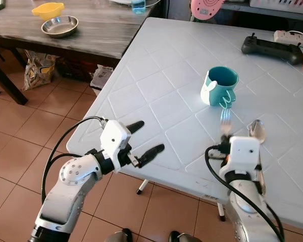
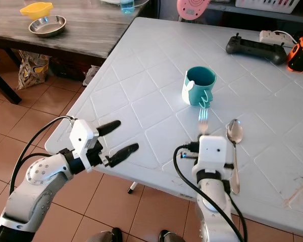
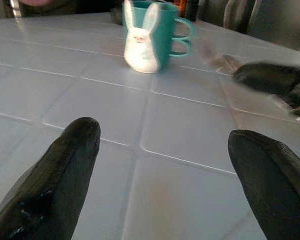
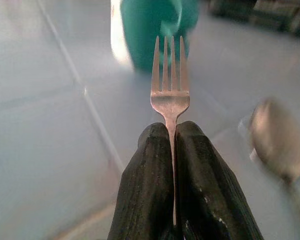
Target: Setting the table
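Now right gripper (image 4: 172, 145) pinching fork (image 4: 170, 85) by handle, tines pointing far toward teal mug (image 1: 219, 85) (bunny face on side). Spoon (image 2: 234, 132) lying on white table (image 1: 161, 75) just right of fork. Left gripper (image 1: 144, 138) hovering at near-left table edge, fingers spread.

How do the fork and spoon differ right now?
The fork is clamped in the right gripper, jaws shut on its handle; the spoon lies free on the white table. The fork's tines point at the teal mug; the spoon rests flat to its right, bowl toward the far side. The fork end is pronged, the spoon's rounded. Both are silver metal cutlery.
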